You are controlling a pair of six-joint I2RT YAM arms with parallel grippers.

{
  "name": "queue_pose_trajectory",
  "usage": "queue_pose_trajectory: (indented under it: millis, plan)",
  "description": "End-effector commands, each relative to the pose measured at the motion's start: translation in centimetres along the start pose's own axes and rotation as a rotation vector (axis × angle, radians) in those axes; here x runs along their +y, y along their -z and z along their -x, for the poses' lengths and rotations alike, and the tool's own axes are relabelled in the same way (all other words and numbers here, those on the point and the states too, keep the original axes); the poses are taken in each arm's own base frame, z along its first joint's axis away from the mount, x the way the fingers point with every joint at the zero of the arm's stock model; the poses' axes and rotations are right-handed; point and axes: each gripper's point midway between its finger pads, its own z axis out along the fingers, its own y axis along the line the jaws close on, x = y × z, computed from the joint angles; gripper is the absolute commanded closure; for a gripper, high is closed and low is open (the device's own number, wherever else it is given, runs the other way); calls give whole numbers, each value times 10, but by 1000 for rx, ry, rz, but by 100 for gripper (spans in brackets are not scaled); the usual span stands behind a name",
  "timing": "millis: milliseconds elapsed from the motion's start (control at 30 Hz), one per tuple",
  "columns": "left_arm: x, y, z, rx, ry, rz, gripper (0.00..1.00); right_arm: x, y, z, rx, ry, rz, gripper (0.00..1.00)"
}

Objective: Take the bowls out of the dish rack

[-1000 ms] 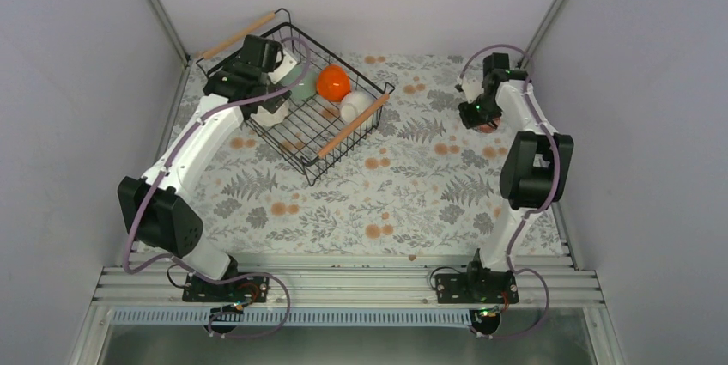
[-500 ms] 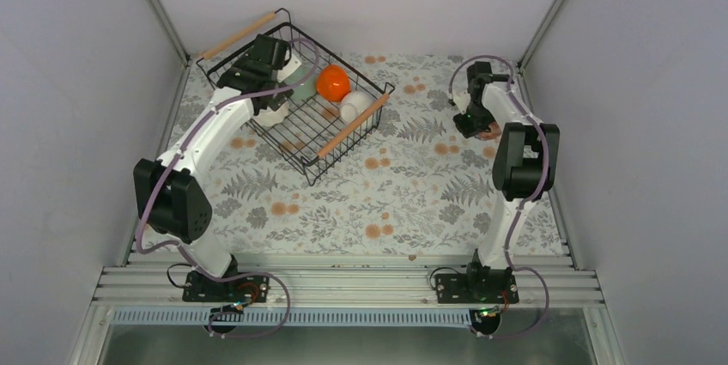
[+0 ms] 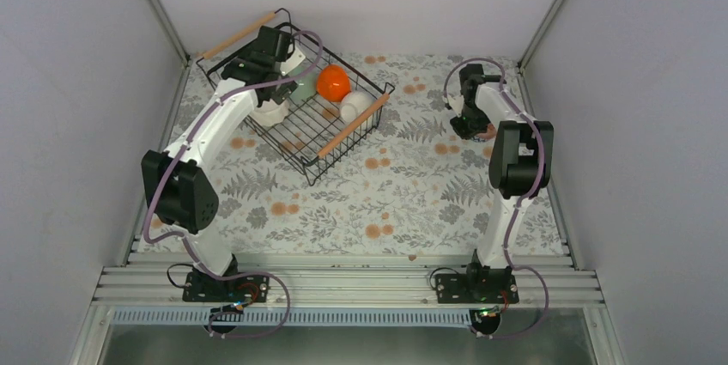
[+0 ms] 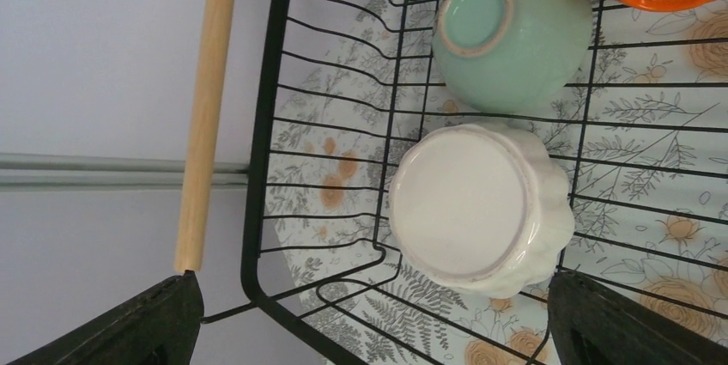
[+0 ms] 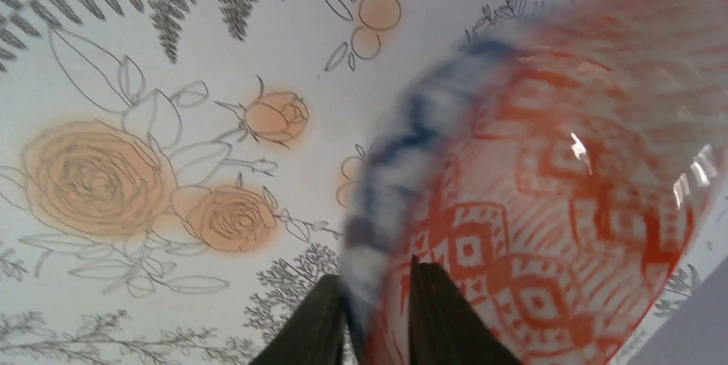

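The black wire dish rack [image 3: 300, 137] with wooden handles stands at the back left. In it lie an orange bowl [image 3: 333, 82], a plain white bowl [image 3: 354, 106], a pale green bowl [image 4: 512, 34] and a scallop-edged white bowl [image 4: 476, 209], the last two upside down. My left gripper [image 4: 373, 331] is open above the rack's far corner, over the scalloped bowl. My right gripper [image 5: 371, 318] is part open around the rim of a reddish patterned bowl with a blue rim [image 5: 549, 176], low over the floral table at the back right [image 3: 488, 129].
The floral cloth [image 3: 403, 185] covers the table. Grey walls and metal corner posts [image 3: 549, 13] stand close behind both grippers. The rack's far wooden handle [image 4: 206, 116] lies next to the left wall.
The left arm has reached further over the rack's far side. The right wrist has turned and shifted slightly left with the patterned bowl in it.
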Motion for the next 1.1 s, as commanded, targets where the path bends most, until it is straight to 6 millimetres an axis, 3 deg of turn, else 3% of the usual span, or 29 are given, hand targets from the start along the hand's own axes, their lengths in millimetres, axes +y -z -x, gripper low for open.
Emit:
queue_pose_trajectory:
  millis: [0, 100, 200, 333, 600, 767, 1067]
  plan:
    - [-2, 1, 4, -7, 5, -42, 0, -6, 4, 6, -8, 8, -52, 87]
    - [-2, 1, 5, -7, 5, -47, 0, -8, 9, 10, -28, -1, -57, 76]
    - [-4, 1, 6, -11, 1, -58, 0, -7, 18, 12, -57, -5, -44, 74]
    - [-8, -2, 14, -23, 5, -91, 0, -1, 36, 17, -100, -10, 4, 58]
    - [-25, -13, 44, -71, 20, -223, 0, 20, 92, 36, -263, -3, 166, 45]
    - [-46, -23, 61, -92, 17, -344, 0, 24, 136, 46, -389, 0, 218, 41]
    - [-82, -50, 73, -88, -18, -437, 0, 41, 221, 60, -662, 22, 316, 36]
